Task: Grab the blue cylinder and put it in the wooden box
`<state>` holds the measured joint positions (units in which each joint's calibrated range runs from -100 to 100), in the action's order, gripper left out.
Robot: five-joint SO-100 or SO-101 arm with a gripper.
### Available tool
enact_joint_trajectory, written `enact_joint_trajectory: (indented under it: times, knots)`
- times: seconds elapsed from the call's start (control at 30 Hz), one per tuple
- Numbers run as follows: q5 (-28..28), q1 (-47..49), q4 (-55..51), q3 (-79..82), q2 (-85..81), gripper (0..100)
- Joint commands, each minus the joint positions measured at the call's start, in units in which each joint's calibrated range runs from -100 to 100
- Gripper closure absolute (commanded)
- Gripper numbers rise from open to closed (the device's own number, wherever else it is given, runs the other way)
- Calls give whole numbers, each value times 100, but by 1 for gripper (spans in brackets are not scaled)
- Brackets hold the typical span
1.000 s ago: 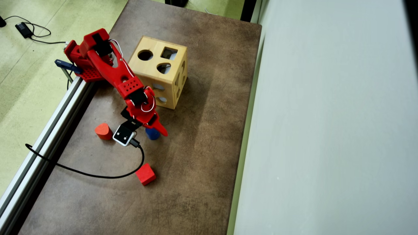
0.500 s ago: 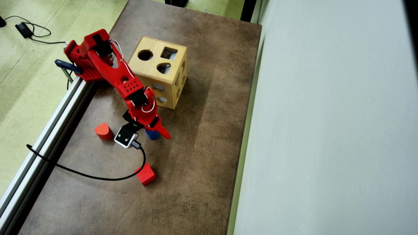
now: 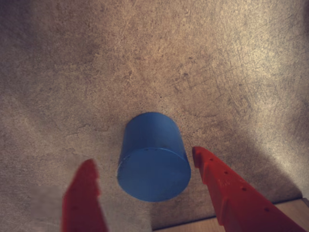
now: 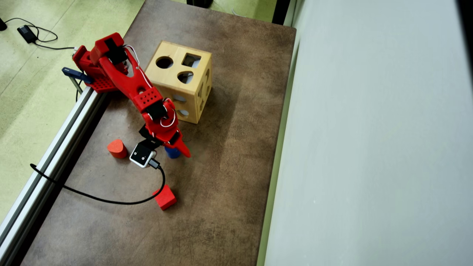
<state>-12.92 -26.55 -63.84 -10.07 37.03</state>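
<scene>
The blue cylinder [image 3: 153, 162] stands upright on the brown table, flat round top facing the wrist camera. My red gripper [image 3: 143, 157] is open and straddles it. The right finger [image 3: 227, 188] is close beside the cylinder and the left finger [image 3: 84, 195] stands a clear gap away. In the overhead view the gripper [image 4: 173, 152] hangs over the blue cylinder [image 4: 171, 152], hiding most of it. The wooden box [image 4: 179, 79] with shaped holes sits behind the arm, apart from the cylinder.
A red rounded block [image 4: 117, 148] lies left of the gripper and a red cube [image 4: 164, 197] nearer the front. The black camera cable [image 4: 111, 200] loops across the table. An aluminium rail [image 4: 55, 155] runs along the left edge. A light-wood strip [image 3: 188, 226] shows at the wrist view's bottom.
The gripper stays over the blue cylinder. Its outer finger swung slightly outward, then back in a little. The blocks and the box have not moved.
</scene>
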Motion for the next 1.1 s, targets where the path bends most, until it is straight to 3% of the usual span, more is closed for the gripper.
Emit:
enact_joint_trajectory:
  times: [0.0, 0.4, 0.73, 1.07]
  knots:
    - [-20, 63, 51, -210, -81, 74]
    - [-20, 63, 51, -201, -81, 80]
    - [-15, 63, 188, -210, -234, 98]
    - [24, 63, -102, -84, -2289, 98]
